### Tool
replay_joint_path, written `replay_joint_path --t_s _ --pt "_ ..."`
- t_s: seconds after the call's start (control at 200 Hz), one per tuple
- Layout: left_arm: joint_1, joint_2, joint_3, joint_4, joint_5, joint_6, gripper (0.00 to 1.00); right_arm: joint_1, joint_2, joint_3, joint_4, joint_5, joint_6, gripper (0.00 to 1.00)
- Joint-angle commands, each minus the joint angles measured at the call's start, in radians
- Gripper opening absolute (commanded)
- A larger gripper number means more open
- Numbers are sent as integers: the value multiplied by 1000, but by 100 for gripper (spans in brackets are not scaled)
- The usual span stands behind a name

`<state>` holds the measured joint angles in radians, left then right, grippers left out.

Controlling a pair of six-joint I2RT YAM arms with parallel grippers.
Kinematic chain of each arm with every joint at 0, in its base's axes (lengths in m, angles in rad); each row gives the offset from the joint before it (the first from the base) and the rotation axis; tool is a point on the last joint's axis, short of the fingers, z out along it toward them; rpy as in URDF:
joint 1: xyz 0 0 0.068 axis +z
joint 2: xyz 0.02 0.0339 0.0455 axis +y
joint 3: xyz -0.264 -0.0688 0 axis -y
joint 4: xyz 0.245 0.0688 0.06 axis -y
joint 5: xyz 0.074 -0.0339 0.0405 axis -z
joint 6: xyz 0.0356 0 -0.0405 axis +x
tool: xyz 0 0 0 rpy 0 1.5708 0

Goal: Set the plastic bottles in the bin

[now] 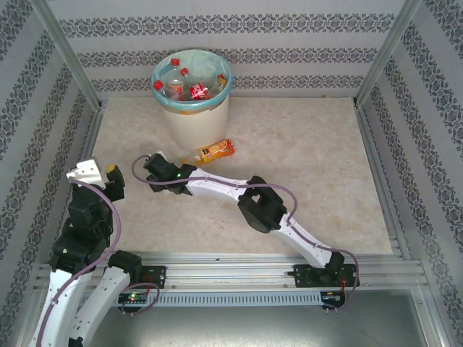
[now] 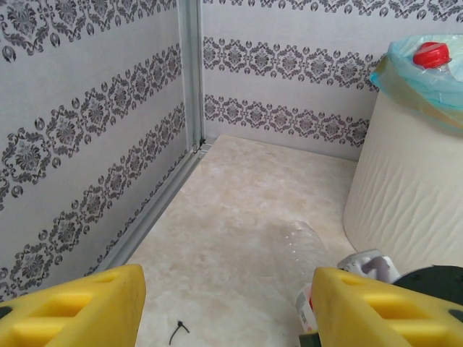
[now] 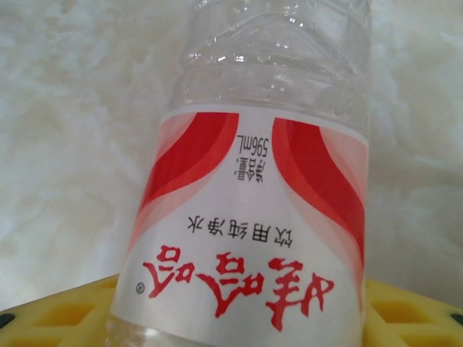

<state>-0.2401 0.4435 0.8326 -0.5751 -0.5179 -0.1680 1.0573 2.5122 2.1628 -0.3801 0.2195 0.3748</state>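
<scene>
A clear plastic bottle [image 3: 268,144] with a red-and-white label lies on the table, and the yellow pads of my right gripper [image 3: 239,311] stand open on both sides of it. In the top view that gripper [image 1: 150,166] is down at the table, left of the bin's foot. The left wrist view catches the same bottle [image 2: 307,253] next to the bin's wall. An orange-labelled bottle [image 1: 215,150] lies in front of the cream bin [image 1: 195,119], which holds several red-capped bottles [image 1: 189,85]. My left gripper [image 2: 228,311] is open with nothing between its fingers, and in the top view it [image 1: 108,177] hovers at the left.
The patterned left wall [image 2: 87,144] and its metal rail run close beside the left gripper. A small black tie [image 2: 177,332] lies on the table below it. The teal liner [image 2: 423,79] folds over the bin's rim. The right arm [image 1: 253,202] stretches across the table's middle.
</scene>
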Motion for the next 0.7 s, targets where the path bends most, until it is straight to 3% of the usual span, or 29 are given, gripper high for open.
replay_joint_path --t_s 0.0,0.395,0.694 --pt "10 24 53 68 24 53 63 28 -167 -127 103 -30 -9 61" --pt "11 142 205 101 192 90 69 55 -642 -746 414 -158 -5 56" --pt "9 247 395 135 623 13 76 50 -987 -997 443 -182 -108 54"
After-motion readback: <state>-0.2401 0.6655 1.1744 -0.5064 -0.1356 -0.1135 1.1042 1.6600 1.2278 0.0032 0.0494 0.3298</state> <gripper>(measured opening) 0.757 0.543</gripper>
